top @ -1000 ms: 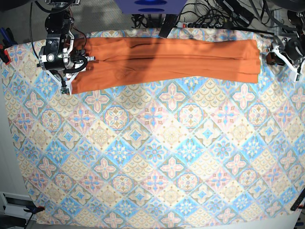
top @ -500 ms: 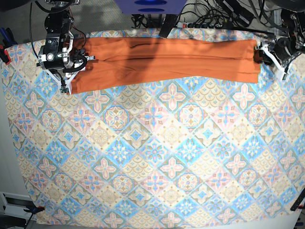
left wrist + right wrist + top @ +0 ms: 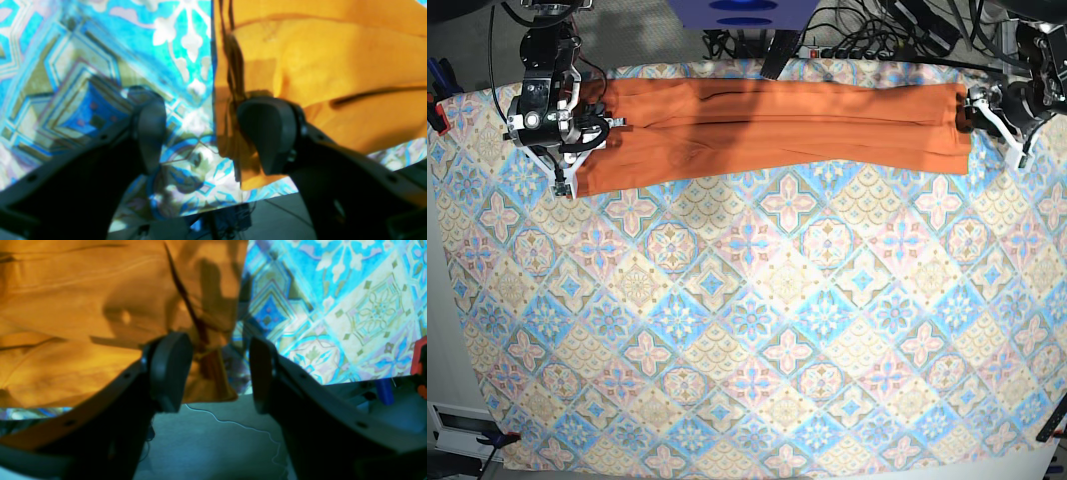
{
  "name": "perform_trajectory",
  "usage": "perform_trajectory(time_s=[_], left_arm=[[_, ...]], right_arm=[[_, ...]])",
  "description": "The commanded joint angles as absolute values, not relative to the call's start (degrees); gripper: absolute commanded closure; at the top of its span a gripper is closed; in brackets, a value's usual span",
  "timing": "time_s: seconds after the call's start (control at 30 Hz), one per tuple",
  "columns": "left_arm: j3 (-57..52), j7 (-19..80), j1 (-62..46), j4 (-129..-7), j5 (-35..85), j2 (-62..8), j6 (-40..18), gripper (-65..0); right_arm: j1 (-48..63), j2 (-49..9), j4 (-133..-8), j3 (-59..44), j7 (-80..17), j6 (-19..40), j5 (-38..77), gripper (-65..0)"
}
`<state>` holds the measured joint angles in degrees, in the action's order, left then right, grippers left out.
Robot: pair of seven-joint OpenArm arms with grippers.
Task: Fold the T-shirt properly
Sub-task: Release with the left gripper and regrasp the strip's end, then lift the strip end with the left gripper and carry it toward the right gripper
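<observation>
Tablecloth (image 3: 757, 330) covers the whole work surface, blue-and-beige tile pattern, most of it bare.

T-shirt (image 3: 777, 125) lies along the far edge of the cloth as a long narrow orange band, its layers already doubled lengthwise. Judgement: the lengthwise folds are done and the next fold brings one end toward the other, which is why an arm sits at each short end.

Right gripper (image 3: 567, 150) sits over the shirt end on the base view's left. In its wrist view the right gripper (image 3: 217, 370) has its jaws apart, one finger over the orange fabric, the other over the patterned cloth, the shirt's end edge hanging in the gap. Nothing is pinched; it straddles the edge, placed to close on it.

Left gripper (image 3: 992, 115) is at the opposite end, just beside the shirt's short edge. Its wrist view shows the left gripper (image 3: 200, 136) spread wide, one finger over fabric, the other over tablecloth, the edge between them. No grip here either.

Judgement: both pincers are staged for a symmetric pinch. Risk is catching only the top layer, which would let the stacked layers slide apart on lifting.
</observation>
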<state>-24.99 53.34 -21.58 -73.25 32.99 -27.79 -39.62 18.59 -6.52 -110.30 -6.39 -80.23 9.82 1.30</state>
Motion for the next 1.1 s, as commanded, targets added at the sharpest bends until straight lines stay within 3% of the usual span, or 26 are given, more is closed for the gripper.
perform_trajectory(time_s=[0.0,0.3,0.4,0.7,0.97,1.07], left_arm=[[-23.9,53.2,-21.4,-73.5,33.4,-28.0,-40.0,-42.7],[-19.9,53.1,-21.3,-73.5,34.0,-26.2,-40.0,-42.1],[-18.0,53.1,-21.3,-73.5,36.2,-26.2,-40.0,-39.3],[-9.5,53.1,-19.4,-73.4,36.5,-25.3,-40.0,-27.7],[-8.0,53.6,-19.4,-73.4,36.6,-25.1,-40.0,-8.6],[-8.1,53.7,-19.7,-73.4,37.1,-25.3,-40.0,-4.6]], right_arm=[[18.3,-6.9,-111.3,-6.5,-80.0,9.7,0.8,-30.7],[18.3,-6.9,-111.3,-6.5,-80.0,9.7,0.8,-30.7],[18.3,-6.9,-111.3,-6.5,-80.0,9.7,0.8,-30.7],[18.3,-6.9,-111.3,-6.5,-80.0,9.7,0.8,-30.4],[18.4,-6.9,-111.3,-6.5,-80.0,9.7,0.8,-30.4],[18.4,-6.9,-111.3,-6.5,-80.0,9.7,0.8,-30.3]])
